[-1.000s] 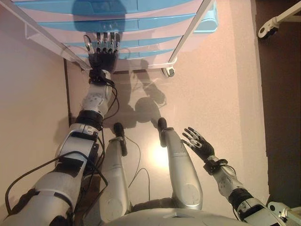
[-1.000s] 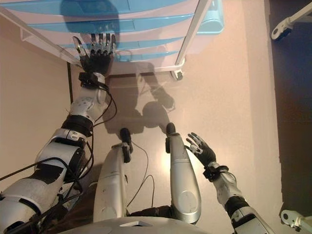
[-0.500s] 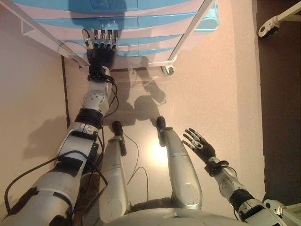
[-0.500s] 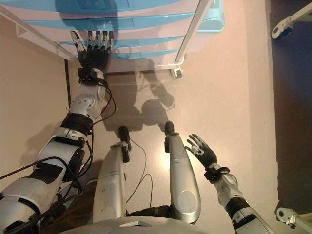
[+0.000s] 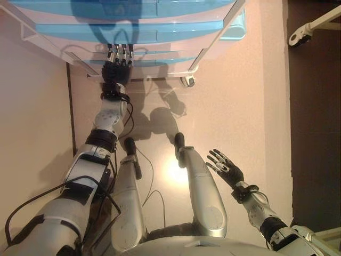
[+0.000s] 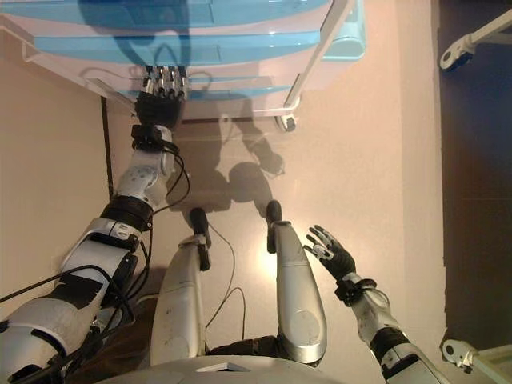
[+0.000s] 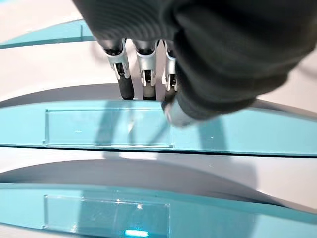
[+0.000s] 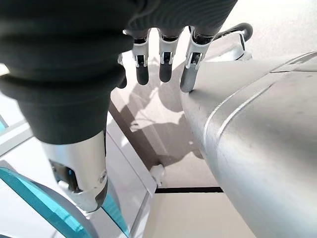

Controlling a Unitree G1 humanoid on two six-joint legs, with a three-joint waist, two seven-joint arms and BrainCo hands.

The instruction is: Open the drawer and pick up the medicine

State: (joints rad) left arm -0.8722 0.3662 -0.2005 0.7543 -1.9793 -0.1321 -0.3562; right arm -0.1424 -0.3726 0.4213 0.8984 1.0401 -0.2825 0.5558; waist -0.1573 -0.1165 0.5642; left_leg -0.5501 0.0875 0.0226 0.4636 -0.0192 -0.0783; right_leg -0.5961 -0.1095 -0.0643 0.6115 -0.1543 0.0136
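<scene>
A wheeled drawer unit (image 5: 160, 32) with pale blue see-through fronts stands at the far end of the floor, all its drawers pushed in. My left hand (image 5: 116, 72) is stretched out against it, half closed. Its curled fingers (image 7: 124, 84) reach into the gap just above one blue drawer front (image 7: 99, 126), and the thumb lies against that front. My right hand (image 5: 228, 169) hangs low at the right, open with spread fingers (image 8: 166, 59) and holding nothing. No medicine shows in any view.
The unit's white frame ends in a caster (image 5: 187, 81) at its right front corner. Another wheeled white leg (image 5: 298, 36) stands at the upper right on a dark floor strip (image 5: 314, 133). A black line (image 5: 70, 122) runs along the floor at the left.
My left hand has half closed and its fingertips now sit over a lower drawer front's top edge. The view has shifted slightly. The right hand has hardly moved.
</scene>
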